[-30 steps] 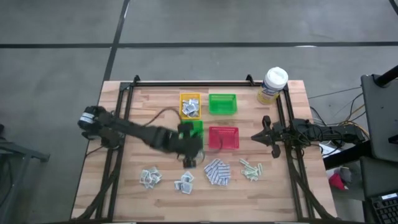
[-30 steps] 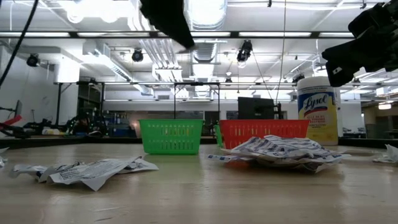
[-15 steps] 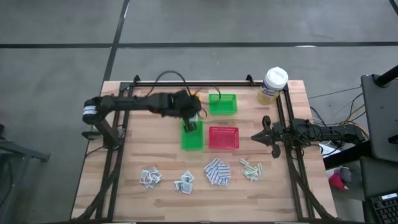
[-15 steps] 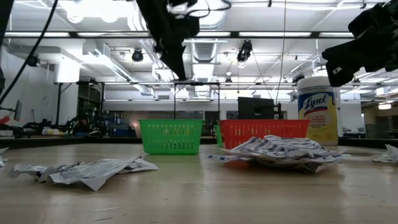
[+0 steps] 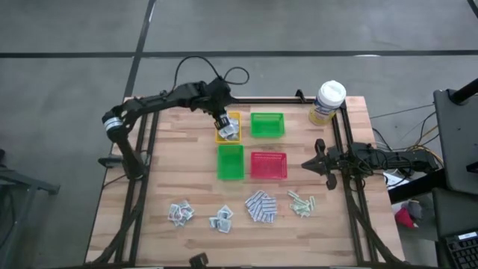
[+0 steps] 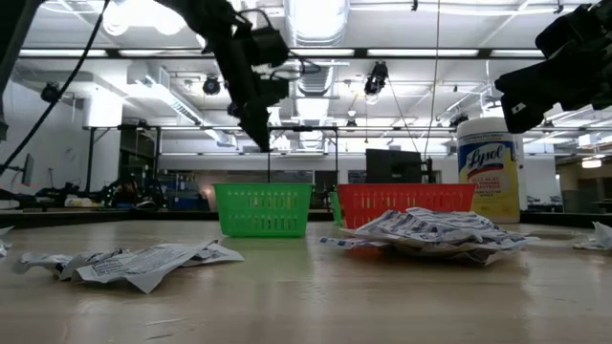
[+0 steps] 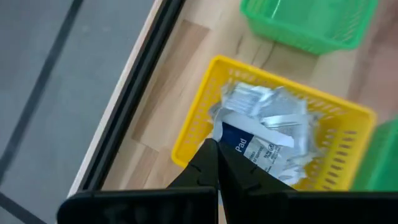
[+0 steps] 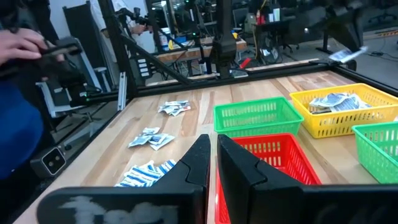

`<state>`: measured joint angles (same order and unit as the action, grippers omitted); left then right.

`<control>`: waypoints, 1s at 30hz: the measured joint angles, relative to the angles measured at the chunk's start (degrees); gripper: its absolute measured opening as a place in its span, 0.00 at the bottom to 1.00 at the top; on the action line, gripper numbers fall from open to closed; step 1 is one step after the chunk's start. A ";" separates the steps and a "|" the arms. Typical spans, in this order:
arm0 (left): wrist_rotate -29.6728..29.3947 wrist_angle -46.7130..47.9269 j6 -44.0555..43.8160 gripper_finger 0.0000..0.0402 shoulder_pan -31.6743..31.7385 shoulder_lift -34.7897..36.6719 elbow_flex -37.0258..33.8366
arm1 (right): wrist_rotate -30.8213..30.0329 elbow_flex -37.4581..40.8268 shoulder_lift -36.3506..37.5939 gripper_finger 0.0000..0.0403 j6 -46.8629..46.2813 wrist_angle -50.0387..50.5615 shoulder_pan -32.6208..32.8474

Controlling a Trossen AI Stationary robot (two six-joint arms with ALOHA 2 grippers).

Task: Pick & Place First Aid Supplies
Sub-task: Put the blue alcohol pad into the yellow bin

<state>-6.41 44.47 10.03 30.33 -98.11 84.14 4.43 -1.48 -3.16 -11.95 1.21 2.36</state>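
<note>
My left gripper (image 5: 222,125) hovers over the yellow tray (image 5: 228,128) at the far side of the table, shut on a blue-and-white pad packet (image 7: 252,146); the right wrist view shows this packet (image 8: 346,55) in the air above the tray. Several white-grey sachets (image 7: 267,109) lie in the yellow tray. More first aid supplies rest on the near table: two clumps of sachets (image 5: 179,213) (image 5: 221,218), blue-and-white pads (image 5: 261,207) and pale green strips (image 5: 301,203). My right gripper (image 5: 308,164) waits level at the right edge, shut, holding nothing. My left gripper pinches the packet by its blue printed end (image 7: 232,139) between its two shut fingers. The fingers slant down from the table's left and far side. The packet sticks out past the fingertips, lifted clear above the sachets in the yellow tray.
A green tray (image 5: 267,124) stands right of the yellow one; another green tray (image 5: 231,161) and a red tray (image 5: 268,165) sit nearer. A yellow canister (image 5: 328,102) stands at the far right corner. Black frame rails (image 5: 224,99) border the table. A person (image 8: 25,93) is beyond the table.
My left gripper has swung from beside the near piles toward the table's far edge, passing over the nearer green tray, and now hangs over the yellow tray. It has stayed shut. The right arm has kept still.
</note>
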 joint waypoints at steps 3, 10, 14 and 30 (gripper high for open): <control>1.95 -1.07 0.45 0.00 1.26 -2.04 -0.02 | 0.00 -0.02 0.00 0.07 0.00 0.00 -0.01; 5.78 -3.54 0.34 0.00 2.69 -6.58 -0.02 | -0.02 0.00 0.00 0.07 0.01 0.00 -0.01; 7.00 -3.76 0.09 0.00 2.84 -8.91 -0.02 | -0.02 0.00 0.00 0.07 -0.01 0.00 0.01; 10.13 -4.88 -1.00 0.00 2.95 -13.16 -0.07 | 0.00 -0.02 0.00 0.07 0.01 0.00 -0.01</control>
<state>3.73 39.59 9.03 33.28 -111.27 84.07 4.43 -1.50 -3.16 -11.95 1.21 2.35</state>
